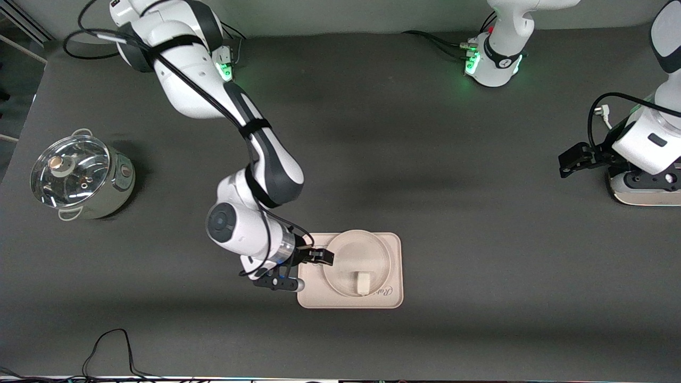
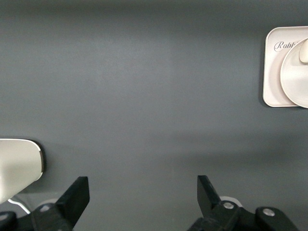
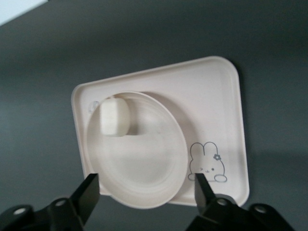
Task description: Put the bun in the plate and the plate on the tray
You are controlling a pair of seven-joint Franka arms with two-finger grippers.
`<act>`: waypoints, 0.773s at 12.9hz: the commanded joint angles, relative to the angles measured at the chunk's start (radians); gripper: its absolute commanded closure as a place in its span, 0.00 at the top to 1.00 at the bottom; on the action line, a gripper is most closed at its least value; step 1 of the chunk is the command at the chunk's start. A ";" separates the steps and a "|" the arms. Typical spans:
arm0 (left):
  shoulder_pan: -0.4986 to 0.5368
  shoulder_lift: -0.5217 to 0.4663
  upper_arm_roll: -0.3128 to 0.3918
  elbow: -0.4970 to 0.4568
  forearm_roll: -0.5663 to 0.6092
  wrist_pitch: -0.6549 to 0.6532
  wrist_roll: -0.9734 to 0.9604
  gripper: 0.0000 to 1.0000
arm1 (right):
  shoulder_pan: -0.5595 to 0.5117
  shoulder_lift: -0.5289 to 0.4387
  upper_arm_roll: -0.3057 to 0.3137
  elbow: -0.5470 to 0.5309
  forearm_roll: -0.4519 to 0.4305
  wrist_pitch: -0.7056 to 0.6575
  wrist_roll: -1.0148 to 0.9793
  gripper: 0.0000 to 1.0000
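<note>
- Dark grey table cloth covers the whole work surface, lit from above.
- On it, the bun lies in the plate, at the part of the dish nearest the front camera.
- That plate sits on the tray, slightly over its far rim, so both steps look done.
- The right gripper hovers at the plate's edge toward the right arm's end, jaws spread wide and holding nothing; pulling clear looks like the remaining move.
- The left gripper waits at its own end, well apart, jaws wide.
- A lidded steel pot stands well clear, blocking nothing.
</note>
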 commanded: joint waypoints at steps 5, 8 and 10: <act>-0.006 -0.014 -0.018 0.008 -0.002 -0.003 -0.014 1.00 | -0.053 -0.491 -0.033 -0.250 -0.293 -0.333 -0.003 1.00; -0.002 -0.010 -0.018 0.013 -0.007 0.009 -0.010 1.00 | -0.237 -0.692 0.058 -0.350 -0.391 -0.473 -0.081 1.00; 0.001 -0.007 -0.016 0.022 -0.005 0.009 -0.005 1.00 | -0.378 -0.786 0.121 -0.419 -0.454 -0.486 -0.234 1.00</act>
